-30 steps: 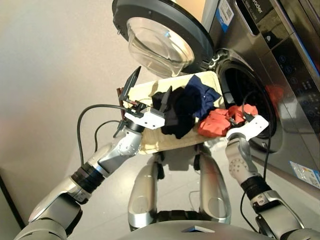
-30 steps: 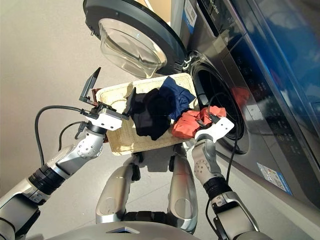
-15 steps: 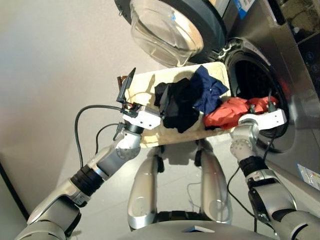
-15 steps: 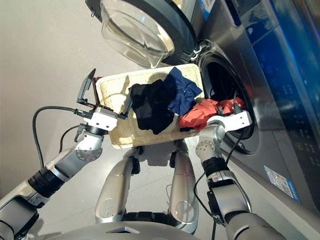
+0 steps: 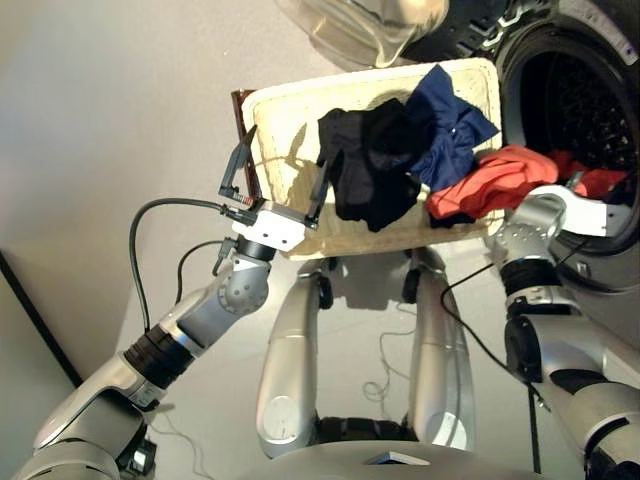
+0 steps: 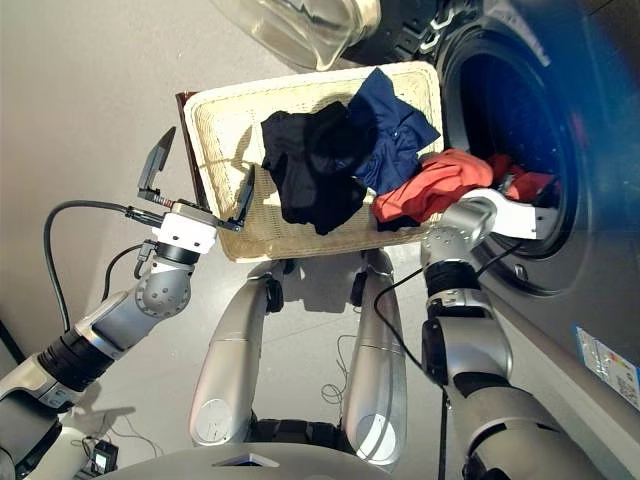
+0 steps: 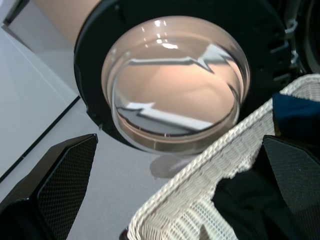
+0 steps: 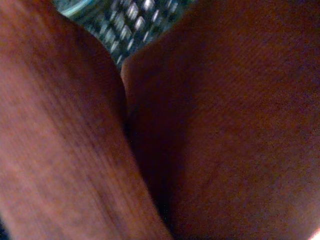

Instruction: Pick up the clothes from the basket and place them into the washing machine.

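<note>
Clothes: the red garment [image 5: 497, 177] is trailing from the basket [image 5: 275, 120] into the washing machine [image 6: 510, 110], clamped in the right gripper [image 5: 600, 190] (left gripper [image 5: 277, 177] spread, empty).

Coral-red garment [image 5: 495, 178] across drum mouth [image 5: 575, 105]

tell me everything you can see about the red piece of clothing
The coral-red soft fabric garment is crumpled and stretched out between the cream-white woven wicker basket and the dark drum opening of the grey front-loading washing machine. One end lies over the basket's rim beside the navy blue garment; the other reaches into the porthole with the right gripper. Its cloth fills the right wrist view.
</note>
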You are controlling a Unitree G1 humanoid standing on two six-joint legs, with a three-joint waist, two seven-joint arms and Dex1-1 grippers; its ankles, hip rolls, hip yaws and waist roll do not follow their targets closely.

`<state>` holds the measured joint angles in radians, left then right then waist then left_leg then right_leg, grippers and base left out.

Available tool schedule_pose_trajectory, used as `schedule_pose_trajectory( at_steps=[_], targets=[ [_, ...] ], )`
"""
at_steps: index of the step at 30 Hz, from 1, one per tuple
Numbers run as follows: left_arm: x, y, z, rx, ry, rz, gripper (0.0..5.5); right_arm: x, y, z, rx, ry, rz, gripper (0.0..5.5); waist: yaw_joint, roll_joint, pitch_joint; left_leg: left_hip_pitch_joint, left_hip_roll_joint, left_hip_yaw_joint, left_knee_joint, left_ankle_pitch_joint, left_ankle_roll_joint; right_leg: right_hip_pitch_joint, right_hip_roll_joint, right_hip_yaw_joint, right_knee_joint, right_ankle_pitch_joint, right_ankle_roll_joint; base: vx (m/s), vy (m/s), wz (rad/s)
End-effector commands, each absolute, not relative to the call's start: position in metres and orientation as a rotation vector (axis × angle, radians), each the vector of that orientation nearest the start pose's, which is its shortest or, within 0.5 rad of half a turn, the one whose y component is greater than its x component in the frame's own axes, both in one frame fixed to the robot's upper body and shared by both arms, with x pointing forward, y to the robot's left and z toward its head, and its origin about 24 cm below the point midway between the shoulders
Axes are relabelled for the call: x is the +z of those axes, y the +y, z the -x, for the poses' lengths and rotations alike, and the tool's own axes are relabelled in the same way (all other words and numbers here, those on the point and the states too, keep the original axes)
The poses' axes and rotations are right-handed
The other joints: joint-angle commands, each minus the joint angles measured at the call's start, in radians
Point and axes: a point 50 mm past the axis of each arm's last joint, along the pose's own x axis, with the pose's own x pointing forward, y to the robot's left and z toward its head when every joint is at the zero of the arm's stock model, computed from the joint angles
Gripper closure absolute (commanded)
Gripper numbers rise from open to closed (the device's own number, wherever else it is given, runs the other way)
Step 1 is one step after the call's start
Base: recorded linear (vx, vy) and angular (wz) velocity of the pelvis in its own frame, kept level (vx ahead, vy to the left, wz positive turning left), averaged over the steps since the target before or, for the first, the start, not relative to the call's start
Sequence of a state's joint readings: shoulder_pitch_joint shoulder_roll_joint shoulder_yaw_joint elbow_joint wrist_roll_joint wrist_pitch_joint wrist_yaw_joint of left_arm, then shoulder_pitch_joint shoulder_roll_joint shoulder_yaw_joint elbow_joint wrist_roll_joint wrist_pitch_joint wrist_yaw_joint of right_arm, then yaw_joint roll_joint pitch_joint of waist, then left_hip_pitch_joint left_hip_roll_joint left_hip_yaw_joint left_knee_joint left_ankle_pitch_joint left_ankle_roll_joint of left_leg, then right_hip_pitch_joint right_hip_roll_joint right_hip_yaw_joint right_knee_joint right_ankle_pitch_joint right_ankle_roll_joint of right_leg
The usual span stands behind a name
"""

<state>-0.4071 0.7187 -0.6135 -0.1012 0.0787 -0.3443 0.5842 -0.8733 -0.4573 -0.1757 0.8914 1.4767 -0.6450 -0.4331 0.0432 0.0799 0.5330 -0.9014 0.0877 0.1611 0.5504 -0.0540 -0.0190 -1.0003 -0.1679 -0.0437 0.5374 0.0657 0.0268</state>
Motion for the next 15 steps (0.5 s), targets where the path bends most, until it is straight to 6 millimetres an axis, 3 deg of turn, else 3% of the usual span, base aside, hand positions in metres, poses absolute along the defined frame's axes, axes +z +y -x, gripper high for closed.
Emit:
schedule_pose_trajectory(
  at_steps=[1, 7, 15],
  targets=[
    [0.182, 0.126, -0.243, -0.167, -0.958, -0.436, 0.00, 0.217, -0.386, -0.307, -1.078, -0.851, -1.135, 5.50, -0.013, 0.057, -0.013, -0.074, 0.038, -0.066, 0.114, -0.038, -0.072, -0.047, -0.024, 0.056, 0.179, -0.149, 0.091, 0.000, 0.000, 0.000],
    [0.186, 0.132, -0.236, -0.129, -0.989, -0.424, 0.00, 0.249, -0.414, -0.282, -1.134, -0.941, -1.002, 5.50, -0.026, 0.042, -0.013, -0.182, 0.039, -0.076, 0.203, -0.068, -0.073, -0.150, -0.024, 0.058, 0.271, -0.180, 0.081, -0.004, -0.006, 0.061],
    [0.190, 0.141, -0.229, -0.129, -0.987, -0.439, 0.00, 0.286, -0.440, -0.262, -1.155, -0.954, -0.819, 5.50, -0.025, 0.022, -0.013, -0.261, 0.042, -0.078, 0.249, -0.080, -0.074, -0.225, -0.015, 0.060, 0.304, -0.179, 0.080, 0.000, 0.000, 0.000]
  ],
)
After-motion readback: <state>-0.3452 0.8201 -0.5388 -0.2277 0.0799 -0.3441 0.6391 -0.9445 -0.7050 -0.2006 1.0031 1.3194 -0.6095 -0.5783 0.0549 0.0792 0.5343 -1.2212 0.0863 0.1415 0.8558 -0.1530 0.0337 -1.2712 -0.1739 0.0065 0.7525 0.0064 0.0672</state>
